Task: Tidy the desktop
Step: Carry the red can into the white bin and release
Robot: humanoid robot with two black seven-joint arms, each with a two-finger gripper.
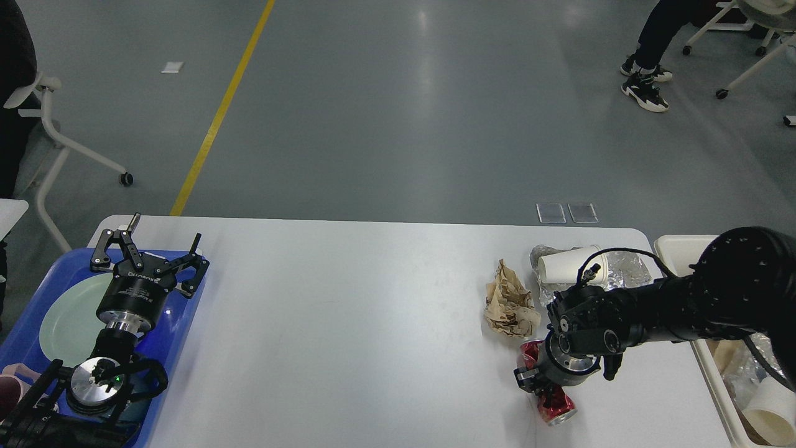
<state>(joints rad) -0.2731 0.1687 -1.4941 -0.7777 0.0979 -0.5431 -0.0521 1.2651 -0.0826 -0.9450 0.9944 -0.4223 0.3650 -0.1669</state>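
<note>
Head view: my right gripper [540,387] is clamped on the can [550,403]; paper wad [510,302], cup [569,266], foil [622,269] beyond it still need binning off the desktop [348,323].

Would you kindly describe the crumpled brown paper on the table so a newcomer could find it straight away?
Start at the desktop, the wide white surface, and go to the litter near its right end. The crumpled brown paper lies there, left of the white paper cup and foil, above the crushed red can at the right claw. It alone is tan and matte.
</note>
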